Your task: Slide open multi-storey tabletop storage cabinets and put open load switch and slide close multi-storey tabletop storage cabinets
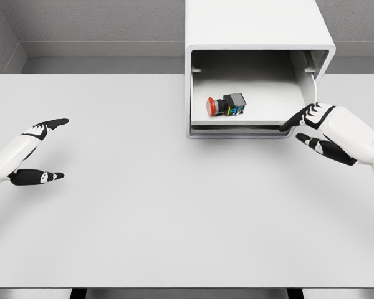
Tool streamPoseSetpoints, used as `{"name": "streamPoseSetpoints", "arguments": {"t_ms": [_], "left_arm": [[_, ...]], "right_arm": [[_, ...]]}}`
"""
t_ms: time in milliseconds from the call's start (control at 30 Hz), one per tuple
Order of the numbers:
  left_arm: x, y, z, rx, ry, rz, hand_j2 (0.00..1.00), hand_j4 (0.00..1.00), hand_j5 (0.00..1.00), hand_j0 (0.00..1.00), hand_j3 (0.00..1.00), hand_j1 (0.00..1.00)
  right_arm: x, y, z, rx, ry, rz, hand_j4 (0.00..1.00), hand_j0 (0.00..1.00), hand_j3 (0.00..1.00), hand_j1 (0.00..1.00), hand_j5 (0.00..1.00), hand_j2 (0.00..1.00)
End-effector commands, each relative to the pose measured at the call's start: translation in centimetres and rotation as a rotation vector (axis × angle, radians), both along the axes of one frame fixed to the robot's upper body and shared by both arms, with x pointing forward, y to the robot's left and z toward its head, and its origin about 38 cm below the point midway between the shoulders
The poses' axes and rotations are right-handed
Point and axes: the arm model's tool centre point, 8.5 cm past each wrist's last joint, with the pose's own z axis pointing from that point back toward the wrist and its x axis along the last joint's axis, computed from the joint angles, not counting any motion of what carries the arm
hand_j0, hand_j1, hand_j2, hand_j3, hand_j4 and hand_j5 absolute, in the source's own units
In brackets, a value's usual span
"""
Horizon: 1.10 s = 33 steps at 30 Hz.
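A white storage cabinet (258, 25) stands at the back of the table, right of the middle. Its drawer (237, 129) is slid out toward me. Inside the drawer lies the load switch (225, 105), a black body with a red round button pointing left. My right hand (308, 128) is at the drawer's front right corner, its upper fingers (299, 117) touching the drawer's front edge, thumb below and apart. It holds nothing. My left hand (47, 149) hovers over the table at the far left, fingers spread, far from the cabinet.
The white table (174, 218) stretches wide in front of the cabinet. A grey wall runs behind it. The table's front edge lies near the bottom of the picture.
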Motion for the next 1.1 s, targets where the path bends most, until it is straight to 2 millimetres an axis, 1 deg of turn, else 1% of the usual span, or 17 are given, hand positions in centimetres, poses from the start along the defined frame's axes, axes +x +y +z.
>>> {"name": "streamPoseSetpoints", "arguments": {"t_ms": [0,100,200,333,467,533,567,633,800,900,967,1000,1067], "left_arm": [[0.0,0.1,0.0,-0.008,-0.001,0.002,1.0,1.0,1.0,1.0,1.0,1.0],[0.0,0.1,0.0,-0.008,-0.001,0.002,1.0,1.0,1.0,1.0,1.0,1.0],[0.0,0.0,0.0,-0.008,0.0,0.0,1.0,1.0,1.0,1.0,1.0,1.0],[0.0,0.0,0.0,-0.008,0.0,0.0,1.0,1.0,1.0,1.0,1.0,1.0],[0.0,0.0,0.0,-0.01,0.0,0.0,1.0,1.0,1.0,1.0,1.0,1.0],[0.0,0.0,0.0,-0.008,0.002,0.0,1.0,1.0,1.0,1.0,1.0,1.0],[0.0,0.0,0.0,-0.008,0.002,0.0,1.0,1.0,1.0,1.0,1.0,1.0],[0.0,0.0,0.0,-0.008,0.002,0.0,1.0,1.0,1.0,1.0,1.0,1.0],[-0.1,0.0,0.0,-0.008,0.002,0.0,1.0,1.0,1.0,1.0,1.0,1.0],[-0.1,0.0,0.0,-0.008,0.002,0.0,1.0,1.0,1.0,1.0,1.0,1.0],[-0.1,0.0,0.0,-0.008,0.002,0.0,1.0,1.0,1.0,1.0,1.0,1.0],[-0.1,0.0,-0.1,-0.008,0.003,0.0,1.0,1.0,1.0,1.0,1.0,1.0],[-0.1,0.0,-0.1,-0.01,0.003,0.0,1.0,1.0,1.0,1.0,1.0,1.0]], "right_arm": [[-0.1,0.0,0.3,0.0,-0.002,0.004,0.53,0.53,0.53,0.53,0.53,0.53],[-0.2,0.0,0.1,0.0,0.003,0.006,0.53,0.53,0.53,0.53,0.53,0.53],[-0.5,0.1,-0.6,-0.002,0.019,0.005,0.54,0.54,0.54,0.54,0.54,0.54],[-1.2,0.3,-2.2,-0.021,0.054,0.006,0.54,0.54,0.54,0.54,0.54,0.54],[-1.4,0.5,-2.6,-0.019,0.061,0.006,0.55,0.55,0.55,0.55,0.55,0.55],[-1.3,1.4,-3.0,-0.001,0.051,0.01,0.55,0.55,0.55,0.55,0.55,0.55],[-1.3,2.3,-3.5,0.004,0.052,0.025,0.55,0.55,0.55,0.55,0.55,0.55],[-1.0,3.6,-3.7,0.011,0.049,0.055,0.55,0.55,0.55,0.55,0.55,0.55],[-0.6,4.8,-3.6,0.038,0.03,0.066,0.55,0.55,0.55,0.55,0.55,0.55],[-0.1,6.2,-4.1,0.027,0.058,0.095,0.55,0.55,0.55,0.55,0.55,0.55],[0.0,6.1,-4.1,0.027,0.058,0.094,0.55,0.55,0.55,0.55,0.55,0.55],[0.4,6.0,-3.9,0.022,0.054,0.091,0.55,0.55,0.55,0.55,0.55,0.55],[1.0,6.0,-4.2,0.016,0.066,0.089,0.56,0.56,0.56,0.56,0.56,0.56]]}}
